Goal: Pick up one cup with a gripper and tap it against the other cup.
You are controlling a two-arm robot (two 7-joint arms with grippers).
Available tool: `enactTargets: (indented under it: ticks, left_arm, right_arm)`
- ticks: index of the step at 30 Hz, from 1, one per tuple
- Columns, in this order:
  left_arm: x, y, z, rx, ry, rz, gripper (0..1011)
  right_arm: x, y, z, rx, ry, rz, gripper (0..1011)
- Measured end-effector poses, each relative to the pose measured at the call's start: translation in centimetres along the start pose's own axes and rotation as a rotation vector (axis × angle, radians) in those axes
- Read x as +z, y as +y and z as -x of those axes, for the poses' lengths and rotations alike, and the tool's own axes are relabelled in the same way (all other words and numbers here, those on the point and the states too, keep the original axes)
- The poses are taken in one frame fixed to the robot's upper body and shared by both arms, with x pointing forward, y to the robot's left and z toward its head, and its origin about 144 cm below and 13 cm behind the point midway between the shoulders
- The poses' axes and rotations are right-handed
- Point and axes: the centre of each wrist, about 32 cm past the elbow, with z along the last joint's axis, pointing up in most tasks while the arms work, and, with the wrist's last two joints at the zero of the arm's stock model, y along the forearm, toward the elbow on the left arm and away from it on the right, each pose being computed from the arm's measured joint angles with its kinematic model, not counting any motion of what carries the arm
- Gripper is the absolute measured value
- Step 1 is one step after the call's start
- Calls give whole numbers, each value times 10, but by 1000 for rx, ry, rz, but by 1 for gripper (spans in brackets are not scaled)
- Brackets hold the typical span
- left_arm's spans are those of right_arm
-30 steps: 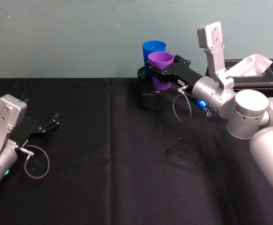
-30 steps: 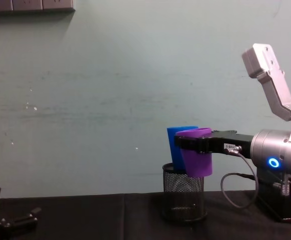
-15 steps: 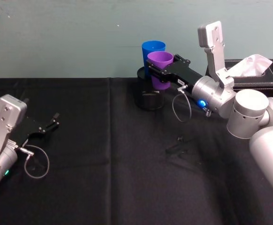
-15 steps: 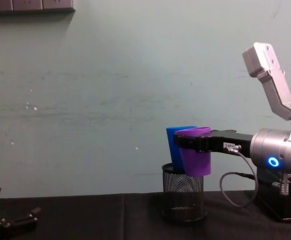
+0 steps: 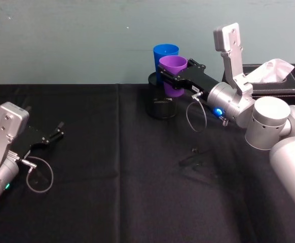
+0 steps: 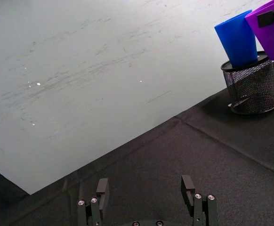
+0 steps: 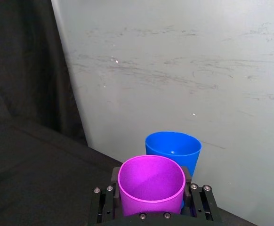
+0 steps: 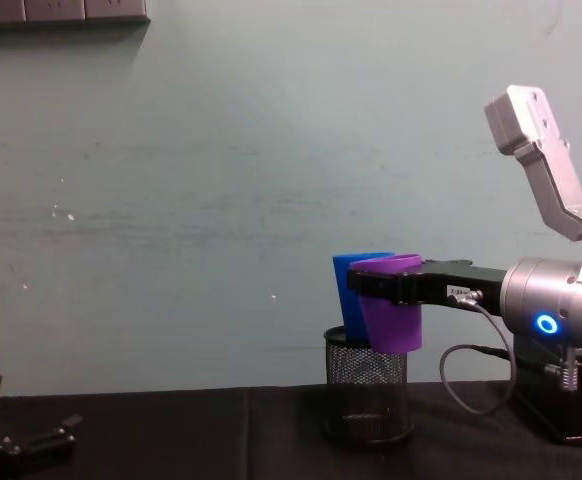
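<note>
Two tumblers at rear edge of surface [image 5: 117, 197]: purple tumbler [image 5: 173, 67], clenched in right pincer [image 5: 174, 72], held right beside blue tumbler [image 5: 163, 53] in mesh pen holder [image 5: 160, 105]; tap judged made or imminent. Left pincer [image 5: 53, 133] released, idle near left edge.

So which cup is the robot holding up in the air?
The purple cup: the right gripper is clamped round it, off the table. The blue cup sits in the black mesh holder. The left gripper idles far left.

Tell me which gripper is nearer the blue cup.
Right. The right gripper holds the purple cup right beside the blue cup; the left gripper rests open, far off to that cup's left.
</note>
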Motion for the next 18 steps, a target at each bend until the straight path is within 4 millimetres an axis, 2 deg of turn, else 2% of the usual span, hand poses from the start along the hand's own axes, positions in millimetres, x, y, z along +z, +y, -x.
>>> enactTargets:
  ticks: [18]
  left_arm:
    - [0,0,0,0,0,0,1000]
  right_arm:
    - [0,0,0,-2,1,1,724]
